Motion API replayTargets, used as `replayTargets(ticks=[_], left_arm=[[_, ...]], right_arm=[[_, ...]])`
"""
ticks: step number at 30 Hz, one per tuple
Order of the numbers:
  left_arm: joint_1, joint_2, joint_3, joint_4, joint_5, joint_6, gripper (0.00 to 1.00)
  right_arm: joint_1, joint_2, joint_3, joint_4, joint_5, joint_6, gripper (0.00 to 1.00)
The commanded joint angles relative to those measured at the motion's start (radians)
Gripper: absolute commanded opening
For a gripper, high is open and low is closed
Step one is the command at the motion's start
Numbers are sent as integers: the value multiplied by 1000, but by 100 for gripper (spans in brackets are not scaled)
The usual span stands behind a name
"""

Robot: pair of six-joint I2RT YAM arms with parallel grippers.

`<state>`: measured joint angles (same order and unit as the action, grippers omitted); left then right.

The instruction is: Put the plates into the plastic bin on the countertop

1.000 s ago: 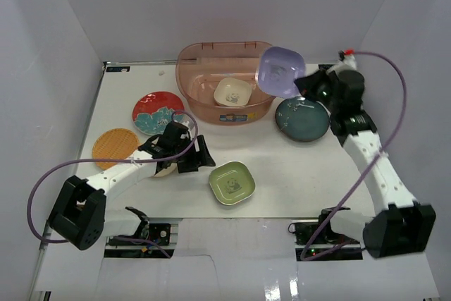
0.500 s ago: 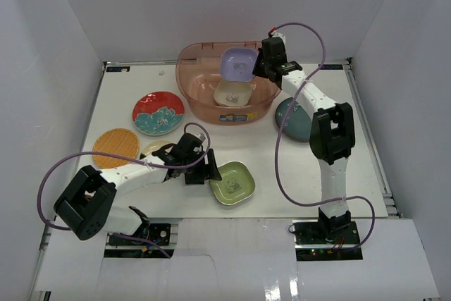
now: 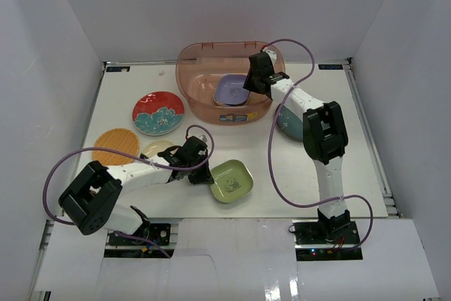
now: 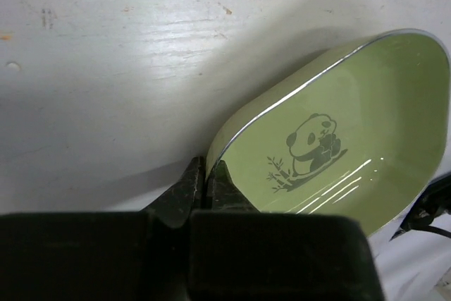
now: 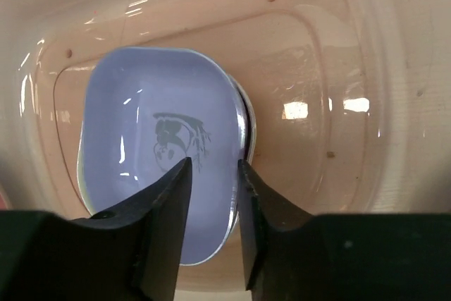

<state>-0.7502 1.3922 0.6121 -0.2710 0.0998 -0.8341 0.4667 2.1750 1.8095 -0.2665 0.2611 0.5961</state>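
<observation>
**White countertop (image 3: 296,181), white walls around: plate count and grip check**

Plastic bin (image 3: 189,89): count 1. It is a translucent reddish-brown oval tub with a label sticker (image 3: 229,117) on its near wall.

Plates: count 7.
- Inside the bin: the lavender plate (image 3: 231,89) lies flat. It is squarish with a small dark drawing at its centre. The right wrist view shows the rim of a cream dish (image 5: 244,128) under it.
- Left of the bin: the red plate (image 3: 158,113) with a teal flower. Nearer than the red one are the orange plate (image 3: 116,146) and a cream plate (image 3: 157,148).
- Right of the bin: the dark teal plate (image 3: 289,125), mostly hidden by the right arm.
- Near side of the bin, well apart: the green plate (image 3: 232,181), squarish with a panda print, tilted.

Right gripper (image 3: 254,79): over the bin's right half, jaws slightly parted and clamping nothing.

Left gripper (image 4: 205,174): pinched closed on the green plate's rim.
</observation>
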Motion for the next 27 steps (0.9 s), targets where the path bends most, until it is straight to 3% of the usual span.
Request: replayTargets(ticks=[1,5,7,8,9,13,14,16,18,21,22,24,26,27], left_arm=[[-5,-47,3,-51,-66,15,0],[-5,-128,64,-102,-126,47,0],[-3,-163,118,-140,-152,73,0],[-3,-168,191,-157,-163,96,0],[-1,-170,231,-183,-173,110,0],[17,-138,438,-220,-175,173,0],[25,-116,477,-221,-175,182,0],[54,-90,584,-231,-167,217,0],[110,-32,703,-260,-154,256,0],[228,69,819,-266,-22,271,0],[247,106,925,-273,4,292,0],[279,258,1070,-342,-8,322,0],[293,379,1312,-428,-9,381,0],[299,516,1401,-463,-6,407,0]], right_arm=[[0,-70,-21,50,21,19,39],[1,-113,-21,58,-22,-1,51],[1,-141,-13,59,-43,-19,69],[1,-158,-7,64,-52,-31,71],[3,-199,-9,65,-66,-60,79],[-3,-348,-64,79,-57,-159,80],[-7,-424,-90,82,-45,-176,79],[-33,-507,-203,96,-17,-205,47],[-63,-642,-307,108,-26,-209,8],[-125,-832,-566,165,-49,-223,8],[-149,-880,-701,208,-60,-216,8],[-164,-1000,-821,240,-74,-203,8],[-168,-1088,-953,254,-112,-199,8],[-168,-1113,-990,289,-137,-197,8]])
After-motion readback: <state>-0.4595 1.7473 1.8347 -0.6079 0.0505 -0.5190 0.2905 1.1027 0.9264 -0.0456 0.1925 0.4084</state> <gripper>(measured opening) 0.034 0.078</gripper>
